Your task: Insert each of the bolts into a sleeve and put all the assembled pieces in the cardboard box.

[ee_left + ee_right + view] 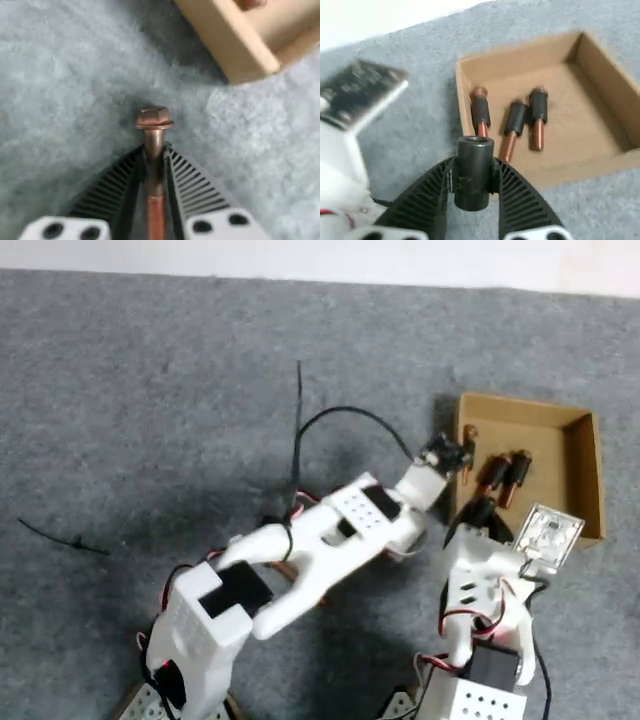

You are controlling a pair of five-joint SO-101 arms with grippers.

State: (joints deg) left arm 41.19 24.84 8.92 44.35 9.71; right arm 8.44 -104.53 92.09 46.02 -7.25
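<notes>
Grey carpet [60,75] below. Left end effector [155,151] clamped on bolt [153,120]; right end effector [474,163] clamped on sleeve [472,180].

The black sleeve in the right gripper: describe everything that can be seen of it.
The sleeve is a short black tube, matte, plastic or rubber by its look. Its free end shows an open rim with nothing sticking out. It lies lengthwise between the ribbed black fingers of the right gripper, which clamp it on both sides. Beyond it is the cardboard box.
</notes>
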